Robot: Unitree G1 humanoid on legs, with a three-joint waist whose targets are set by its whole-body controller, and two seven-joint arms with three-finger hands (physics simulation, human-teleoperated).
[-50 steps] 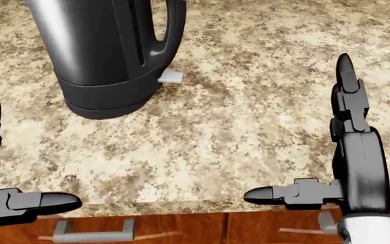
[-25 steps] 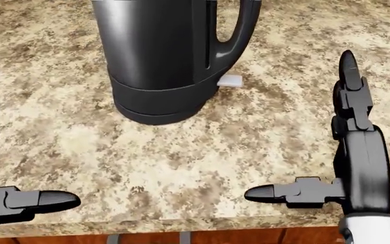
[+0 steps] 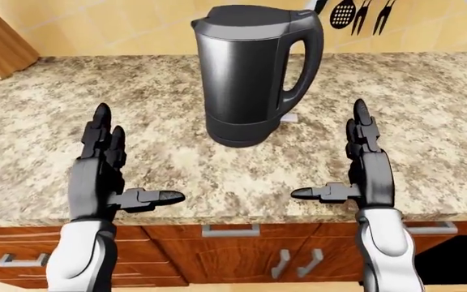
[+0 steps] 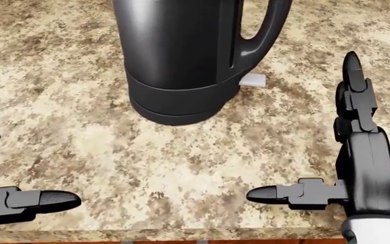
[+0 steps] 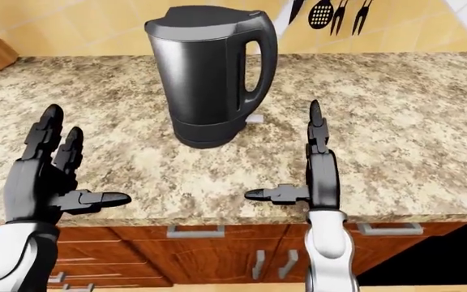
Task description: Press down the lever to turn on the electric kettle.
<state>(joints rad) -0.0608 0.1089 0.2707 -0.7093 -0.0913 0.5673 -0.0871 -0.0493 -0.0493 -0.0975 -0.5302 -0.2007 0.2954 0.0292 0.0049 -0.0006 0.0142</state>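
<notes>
Black and upright mid-bench, the electric kettle (image 3: pixel 254 73) shows its pale lever (image 4: pixel 252 80) at the base under the handle, pointing right, so your right hand (image 3: pixel 367 173), open and empty, sits nearer it than your equally open left hand (image 3: pixel 100 173).

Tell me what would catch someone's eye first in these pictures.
A tall dark electric kettle stands on the speckled granite counter, upper centre of the left-eye view, its small pale lever jutting from the base under the handle. Below it, the left robot hand and right robot hand hover open, touching nothing.
</notes>
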